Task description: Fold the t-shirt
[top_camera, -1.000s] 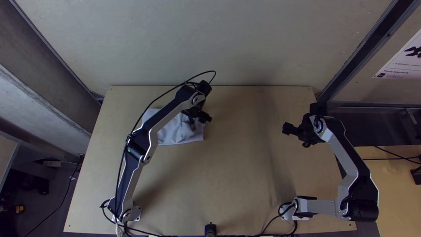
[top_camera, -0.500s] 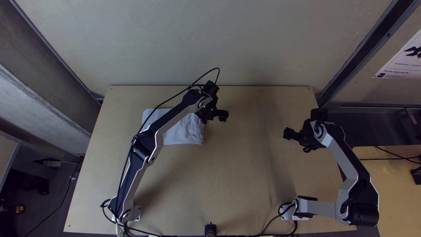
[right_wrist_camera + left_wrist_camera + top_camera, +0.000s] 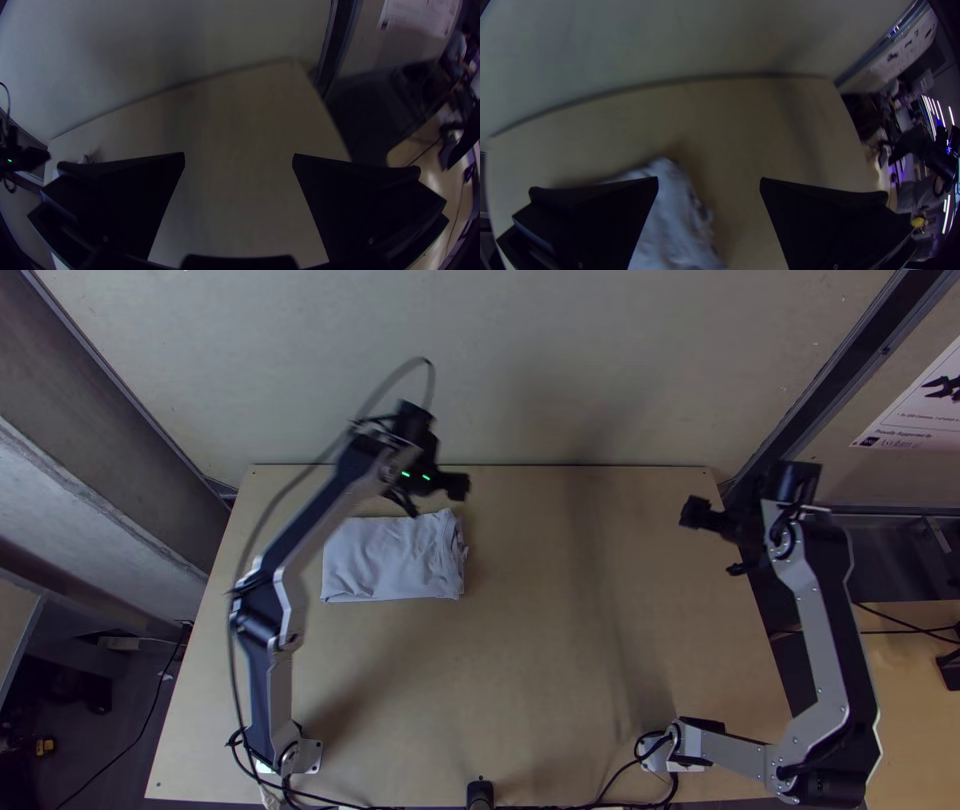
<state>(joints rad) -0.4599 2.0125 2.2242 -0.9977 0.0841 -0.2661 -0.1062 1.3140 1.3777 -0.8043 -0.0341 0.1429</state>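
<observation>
T-shirt [image 3: 385, 562], pale grey: one, folded into a compact, roughly rectangular bundle and laid flat. Position: between ten and eleven o'clock on the light wooden surface [image 3: 560, 650], twelve being its far edge in the top view. Long sides run roughly nine to three; the three o'clock end is rumpled, with uneven layers showing, the nine o'clock end neater.

Left gripper [image 3: 435, 498], black, with small green lights [image 3: 415, 476]: fingers set wide apart. Placed at the far edge of the cloth, toward its one o'clock corner, so that the bulk of the bundle lies at seven o'clock from it, near. In the left wrist view, the rumpled end shows beyond the fingers, partly in the gap between them. Contact between fingertip and cloth: none.

Right gripper [image 3: 713, 541], black: fingers likewise wide apart. Located between two and three o'clock, by the side edge of the surface; the t-shirt lies at nine o'clock from it, well apart.

Surroundings: pale wall [image 3: 560, 370], at twelve o'clock past the far edge; printed sheet [image 3: 915, 400], at two; cable [image 3: 410, 366], one, looping off the left arm.
</observation>
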